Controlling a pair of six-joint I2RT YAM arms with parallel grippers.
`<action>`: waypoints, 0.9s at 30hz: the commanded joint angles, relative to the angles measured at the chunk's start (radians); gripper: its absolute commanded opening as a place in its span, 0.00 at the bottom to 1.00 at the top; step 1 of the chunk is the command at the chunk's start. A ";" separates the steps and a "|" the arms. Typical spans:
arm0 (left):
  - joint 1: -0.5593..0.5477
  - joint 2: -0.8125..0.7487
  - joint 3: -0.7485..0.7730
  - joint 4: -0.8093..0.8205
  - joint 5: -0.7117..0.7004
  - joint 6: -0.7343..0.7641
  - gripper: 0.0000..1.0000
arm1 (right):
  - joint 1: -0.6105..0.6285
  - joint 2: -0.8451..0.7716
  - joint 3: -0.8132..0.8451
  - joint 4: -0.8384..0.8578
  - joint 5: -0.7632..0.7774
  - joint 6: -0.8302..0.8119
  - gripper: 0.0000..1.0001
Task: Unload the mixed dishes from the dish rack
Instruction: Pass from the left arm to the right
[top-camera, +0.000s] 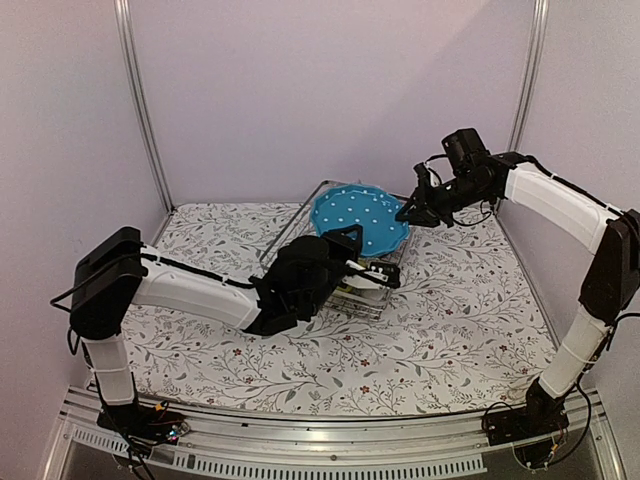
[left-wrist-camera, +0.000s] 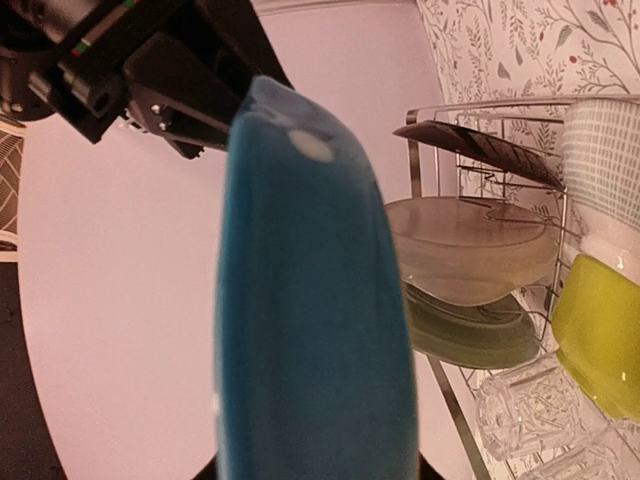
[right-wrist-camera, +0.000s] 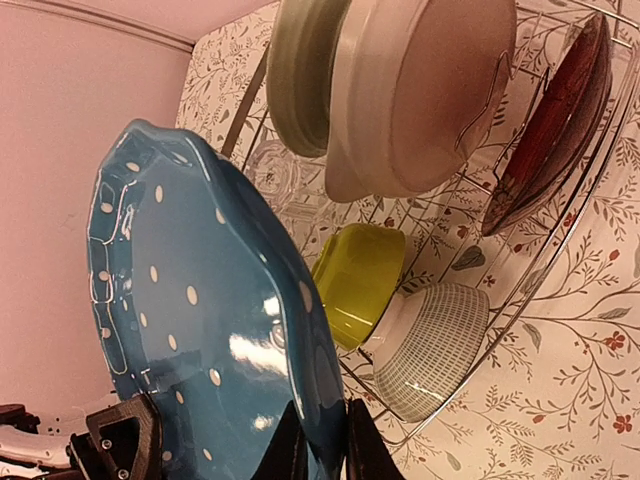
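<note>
I find the right gripper (top-camera: 408, 213) clamped on the rim of the blue plate (top-camera: 358, 220), which hangs to its left above the rack (top-camera: 358, 302); the left gripper (top-camera: 388, 279) hold I cannot tell; next: lift clear, set down.

left arm stretches low toward 2 o'clock, the left hand (top-camera: 385, 278) at 6 o'clock of the blue plate (top-camera: 358, 218), grip unclear. right arm rears high, forearm reaching toward 9 o'clock, the right hand (top-camera: 408, 212) pinched on its 3 o'clock rim.
</note>
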 joint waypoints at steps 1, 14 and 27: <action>-0.011 -0.024 0.062 0.200 0.006 0.021 0.34 | 0.005 -0.034 -0.026 0.039 -0.051 0.027 0.00; 0.001 -0.018 0.062 0.183 0.000 0.003 0.56 | -0.038 -0.102 -0.097 0.152 -0.110 0.110 0.00; 0.005 -0.036 0.036 0.063 0.017 -0.069 0.77 | -0.046 -0.132 -0.098 0.182 -0.122 0.137 0.00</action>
